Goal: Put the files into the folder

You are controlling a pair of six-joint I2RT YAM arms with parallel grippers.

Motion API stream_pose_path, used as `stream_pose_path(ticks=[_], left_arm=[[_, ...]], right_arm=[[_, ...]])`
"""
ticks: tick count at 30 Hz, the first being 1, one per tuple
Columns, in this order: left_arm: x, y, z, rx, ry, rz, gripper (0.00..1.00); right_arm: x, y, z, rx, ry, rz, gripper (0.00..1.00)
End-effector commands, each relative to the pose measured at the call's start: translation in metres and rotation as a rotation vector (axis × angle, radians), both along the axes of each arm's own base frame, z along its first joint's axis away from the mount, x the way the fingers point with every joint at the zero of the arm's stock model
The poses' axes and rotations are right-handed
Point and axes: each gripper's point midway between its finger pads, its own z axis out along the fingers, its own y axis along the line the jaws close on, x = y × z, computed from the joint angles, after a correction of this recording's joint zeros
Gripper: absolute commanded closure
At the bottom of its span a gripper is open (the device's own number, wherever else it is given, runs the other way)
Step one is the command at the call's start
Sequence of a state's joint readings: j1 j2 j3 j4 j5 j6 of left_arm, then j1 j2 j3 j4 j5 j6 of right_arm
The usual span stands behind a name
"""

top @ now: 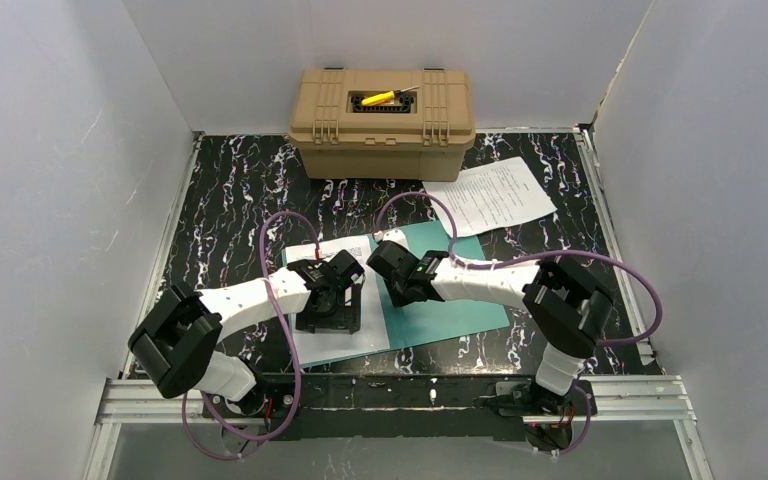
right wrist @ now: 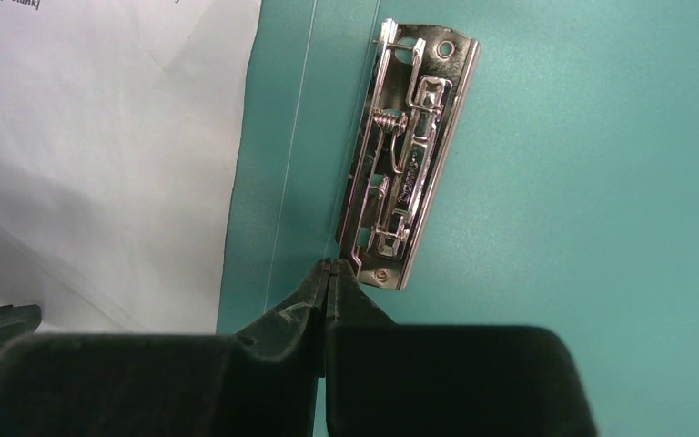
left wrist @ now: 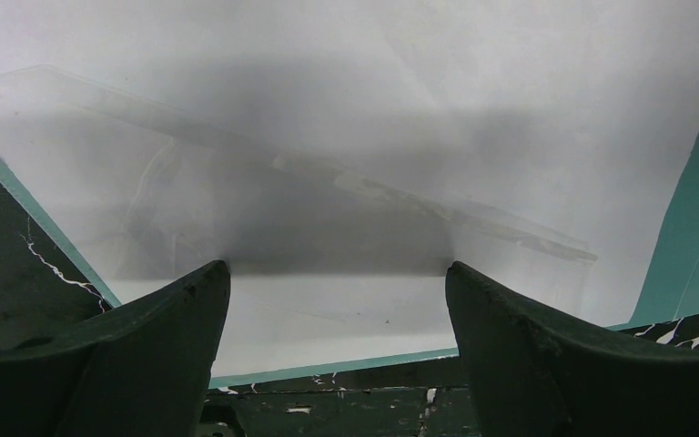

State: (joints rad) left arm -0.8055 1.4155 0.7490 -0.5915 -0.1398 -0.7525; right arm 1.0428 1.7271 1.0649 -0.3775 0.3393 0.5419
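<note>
The teal folder point(top: 450, 300) lies open at the table's middle, its metal clip point(right wrist: 410, 182) fixed on the inner leaf point(right wrist: 582, 182). One white file point(top: 345, 335) rests on the folder's left side, also visible in the left wrist view point(left wrist: 373, 109) and the right wrist view point(right wrist: 100, 164). Another printed file point(top: 490, 195) lies on the table at the back right. My left gripper point(top: 328, 310) hovers low over the near sheet, open point(left wrist: 337, 273), with nothing between its fingers. My right gripper point(top: 398, 285) is shut point(right wrist: 329, 269), its tips at the near end of the clip.
A tan toolbox point(top: 382, 120) with a yellow tool on its lid stands at the back centre. White walls close in the left, right and back. The black marbled table point(top: 230, 200) shows around the folder.
</note>
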Motion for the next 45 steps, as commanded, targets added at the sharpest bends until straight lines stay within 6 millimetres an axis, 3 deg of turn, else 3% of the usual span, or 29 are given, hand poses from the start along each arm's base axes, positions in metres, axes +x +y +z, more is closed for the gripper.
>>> stream_pose_path(ticks=[1,24,35,45], left_arm=[[-0.003,0.000,-0.011,0.003,0.017,0.010,0.14],[-0.011,0.008,-0.028,0.037,0.050,0.030,0.14],[-0.015,0.011,-0.036,0.054,0.068,0.040,0.14],[-0.018,0.013,-0.039,0.057,0.073,0.043,0.15]], right_arm=[[-0.005,-0.015,-0.018,-0.112,0.020,0.006,0.94],[-0.026,-0.058,-0.054,-0.354,0.028,0.020,0.99],[-0.028,-0.078,-0.055,-0.416,0.005,-0.010,0.99],[-0.020,-0.080,-0.043,-0.427,-0.042,-0.044,0.99]])
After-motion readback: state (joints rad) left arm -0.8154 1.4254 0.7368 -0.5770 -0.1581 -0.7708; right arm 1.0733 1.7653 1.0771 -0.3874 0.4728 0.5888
